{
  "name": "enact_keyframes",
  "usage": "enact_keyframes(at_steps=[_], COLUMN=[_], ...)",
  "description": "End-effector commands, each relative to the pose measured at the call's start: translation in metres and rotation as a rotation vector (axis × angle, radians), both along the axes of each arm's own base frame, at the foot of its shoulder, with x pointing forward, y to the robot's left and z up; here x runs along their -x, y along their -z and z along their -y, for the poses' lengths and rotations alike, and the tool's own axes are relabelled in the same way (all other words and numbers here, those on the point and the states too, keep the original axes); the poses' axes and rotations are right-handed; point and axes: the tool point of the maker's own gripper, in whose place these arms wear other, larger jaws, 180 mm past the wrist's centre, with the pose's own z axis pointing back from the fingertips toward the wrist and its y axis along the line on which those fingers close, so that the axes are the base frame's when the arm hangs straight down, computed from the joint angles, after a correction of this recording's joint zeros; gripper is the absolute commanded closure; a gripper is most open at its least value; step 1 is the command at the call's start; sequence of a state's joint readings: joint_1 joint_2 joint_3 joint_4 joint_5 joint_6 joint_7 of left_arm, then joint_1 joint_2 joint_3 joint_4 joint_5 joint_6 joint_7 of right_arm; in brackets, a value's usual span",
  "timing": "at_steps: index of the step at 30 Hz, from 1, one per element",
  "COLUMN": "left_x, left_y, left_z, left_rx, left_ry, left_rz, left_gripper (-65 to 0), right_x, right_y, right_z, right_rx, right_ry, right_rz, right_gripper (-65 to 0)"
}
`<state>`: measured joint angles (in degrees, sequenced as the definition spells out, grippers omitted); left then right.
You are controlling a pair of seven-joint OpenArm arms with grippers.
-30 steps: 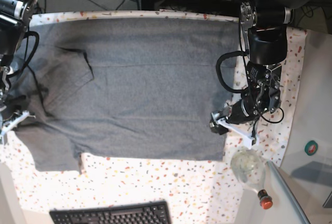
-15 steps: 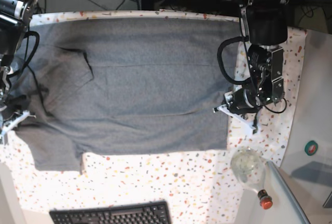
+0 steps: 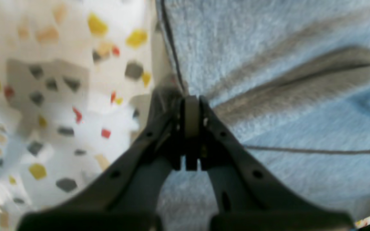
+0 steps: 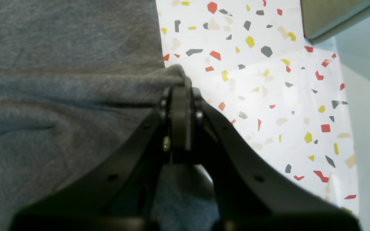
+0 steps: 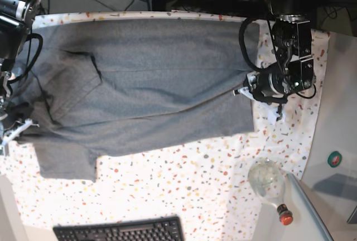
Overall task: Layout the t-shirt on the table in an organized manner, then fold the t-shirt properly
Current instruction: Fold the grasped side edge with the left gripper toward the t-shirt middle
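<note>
— Where is the t-shirt [image 5: 145, 85]?
— It lies spread across the flecked surface [image 5: 184, 191], a crease running from its right edge.
— And the fingers?
— The left gripper [image 3: 191, 106] pinches the shirt's edge, fingers pressed together. The right gripper [image 4: 180, 96] pinches a bunched fold at the opposite edge.

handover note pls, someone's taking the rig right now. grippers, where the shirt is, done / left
Left gripper: shut on the hem edge of the t-shirt, fabric drawn into tension folds toward it.
Right gripper: shut on the opposite edge of the shirt.
The shirt lies spread across the table, mostly flat, with creases near the sleeve end and its lower edge slanting.
Done: both ends gripped, shirt spread out.
Left: square the edges and smooth the creases, then all the folding.
Clear of the shirt: bottle, keyboard.
</note>
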<state>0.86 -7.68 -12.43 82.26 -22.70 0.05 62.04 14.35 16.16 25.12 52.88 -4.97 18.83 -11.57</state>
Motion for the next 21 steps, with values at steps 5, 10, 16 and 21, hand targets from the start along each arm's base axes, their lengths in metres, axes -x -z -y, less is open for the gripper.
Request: enact_keyframes(at_steps=[5, 10, 16, 21], left_x=[-0.002, 0.012, 0.013, -0.002], left_y=[-0.005, -0.007, -0.025, -0.043], left_z=[-0.004, -0.010, -0.026, -0.062], left_rx=[-0.006, -0.032, -0.079, -0.097], left_ry=[-0.003, 0.010, 0.012, -0.106], left_rz=[0.018, 0.021, 0.067, 0.129], left_gripper=[0.0, 0.0, -25.2, -46.9], right_x=[-0.015, -0.015, -0.015, -0.015], right_y=[-0.024, -0.024, -0.024, -0.024], right_z=[0.011, 0.011, 0.010, 0.010], right_rx=[0.028, 0.028, 0.027, 0.027], right_ry=[0.005, 0.005, 0.005, 0.005], right_rz=[0.068, 0.068, 0.068, 0.068], right_gripper=[0.0, 0.0, 0.0, 0.0])
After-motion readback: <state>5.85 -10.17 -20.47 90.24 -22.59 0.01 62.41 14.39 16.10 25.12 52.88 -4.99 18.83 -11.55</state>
